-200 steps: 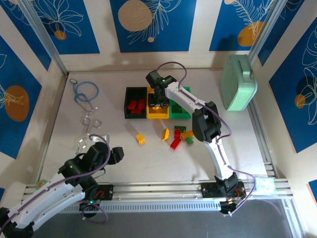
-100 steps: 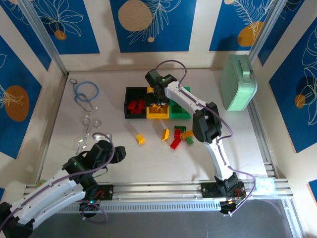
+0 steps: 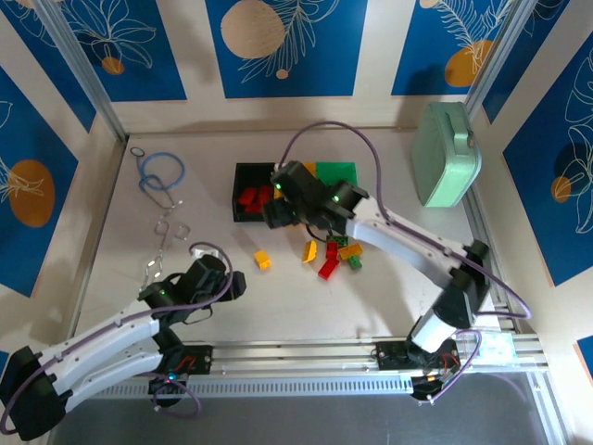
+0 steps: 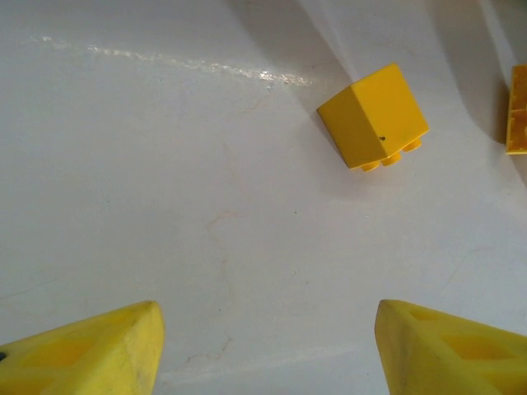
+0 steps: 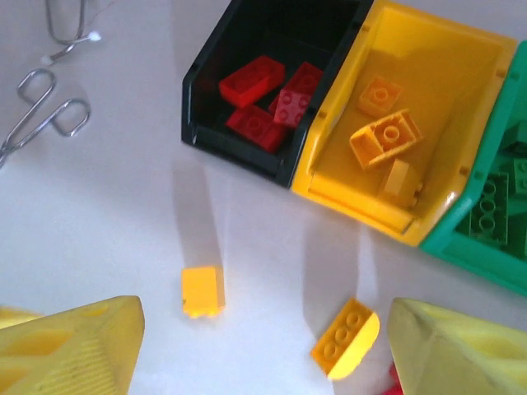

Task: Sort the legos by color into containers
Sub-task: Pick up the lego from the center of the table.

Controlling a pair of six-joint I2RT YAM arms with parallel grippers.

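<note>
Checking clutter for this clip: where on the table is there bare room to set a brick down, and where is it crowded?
Bare table: between the metal rings and the black bin; also between the yellow brick and the front rail. Crowded: the brick cluster in front of the green bin, beneath the right arm.

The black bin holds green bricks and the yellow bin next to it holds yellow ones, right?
Not quite: the black bin holds red bricks, not green, as the right wrist view shows. The yellow bin beside it does hold yellow bricks.
</note>
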